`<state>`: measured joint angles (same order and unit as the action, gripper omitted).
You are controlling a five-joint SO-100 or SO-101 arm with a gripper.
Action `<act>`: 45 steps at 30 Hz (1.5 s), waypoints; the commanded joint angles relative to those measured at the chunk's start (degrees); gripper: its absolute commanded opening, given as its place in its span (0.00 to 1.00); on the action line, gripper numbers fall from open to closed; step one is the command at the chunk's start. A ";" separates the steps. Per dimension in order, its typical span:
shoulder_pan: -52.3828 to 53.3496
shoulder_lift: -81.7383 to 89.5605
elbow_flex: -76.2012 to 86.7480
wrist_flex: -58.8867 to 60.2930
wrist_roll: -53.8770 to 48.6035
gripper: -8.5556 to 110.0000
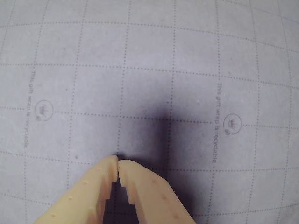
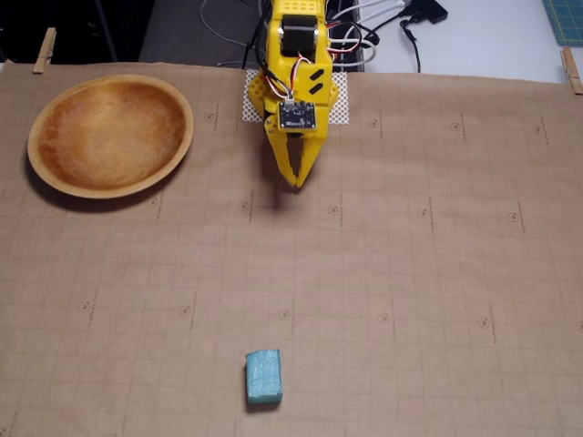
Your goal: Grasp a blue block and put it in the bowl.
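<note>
Hanging above the paper-covered surface (image 2: 437, 273), the gripper (image 2: 297, 182) has its two yellow fingers pressed together at the tips and holds nothing; in the wrist view the gripper (image 1: 117, 161) shows only gridded paper and its own shadow in front of it, with no block in sight. The blue block (image 2: 263, 376) lies well apart from the gripper, at the bottom edge of the fixed view, so it is straight down the picture from the gripper and a little to the left of it. The block rests flat on the surface, and its long axis runs nearly up and down in the fixed view, that is, roughly along the line which goes from the gripper to the block. The bowl (image 2: 55, 177) stands to the left of the gripper in the fixed view, near it and slightly higher in the picture, and it is empty. The block is therefore on the far side of the gripper from the arm base, while the bowl is to the side. By my judgement the reach is not yet begun: the arm must extend outward over the block, and the fingers must open before they go down, most probably across the short sides of the block.
</note>
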<state>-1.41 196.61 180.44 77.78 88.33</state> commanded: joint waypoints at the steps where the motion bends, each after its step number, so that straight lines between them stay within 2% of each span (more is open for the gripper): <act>1: 2.11 0.35 -1.23 0.18 -0.09 0.05; 33: 2.11 0.62 -1.49 -0.53 0.53 0.05; 45: 1.41 0.44 -5.10 -16.08 -0.26 0.05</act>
<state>0.44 196.61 180.18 65.30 88.33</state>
